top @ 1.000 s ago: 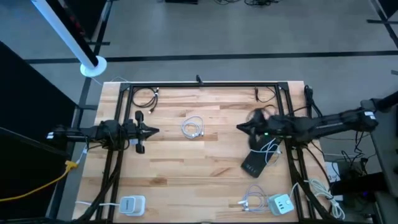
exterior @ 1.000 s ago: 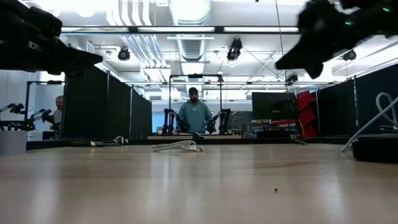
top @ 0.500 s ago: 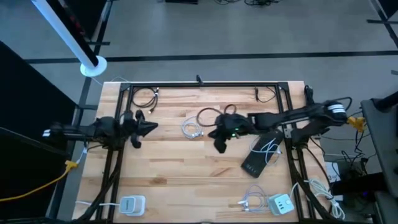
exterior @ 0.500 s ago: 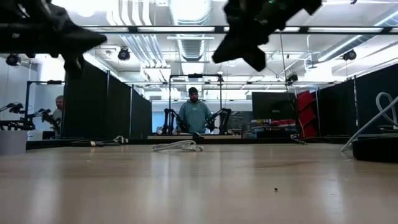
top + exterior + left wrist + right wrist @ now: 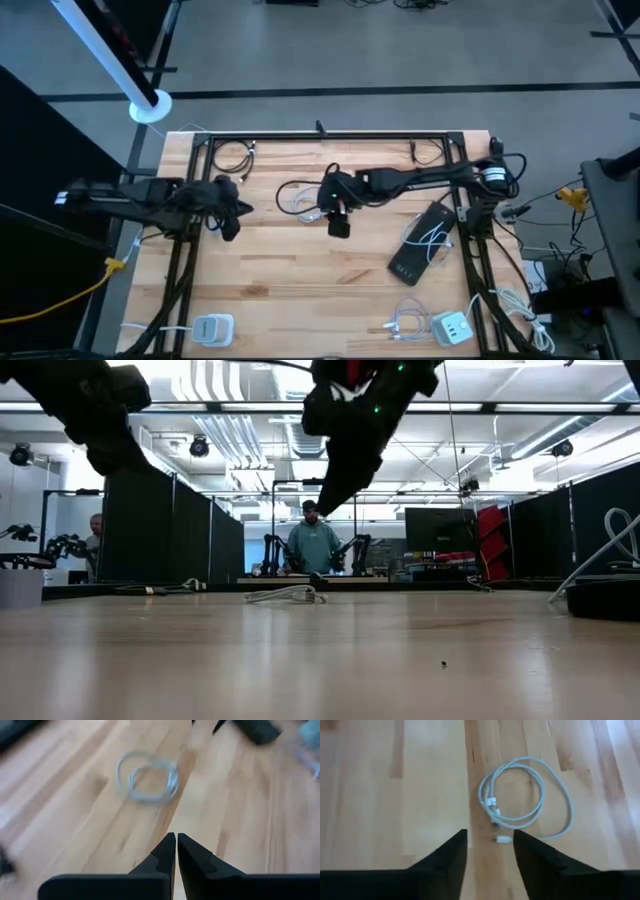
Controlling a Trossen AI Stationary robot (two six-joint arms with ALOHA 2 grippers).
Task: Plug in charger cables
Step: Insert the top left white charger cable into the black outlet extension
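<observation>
While the left hand (image 5: 232, 212) hangs with its fingers pressed together near the left side of the tabletop (image 5: 300, 290), the right hand (image 5: 490, 852) hovers with its fingers partly open just beside the white coiled charger cable (image 5: 522, 800), which lies flat on the wood near the middle, untouched.

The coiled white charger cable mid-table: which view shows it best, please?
The right wrist view: the coiled white charger cable lies sharp past the open right gripper. The high view shows it partly hidden, the left wrist view blurs it, and the low view shows it edge-on.
</observation>
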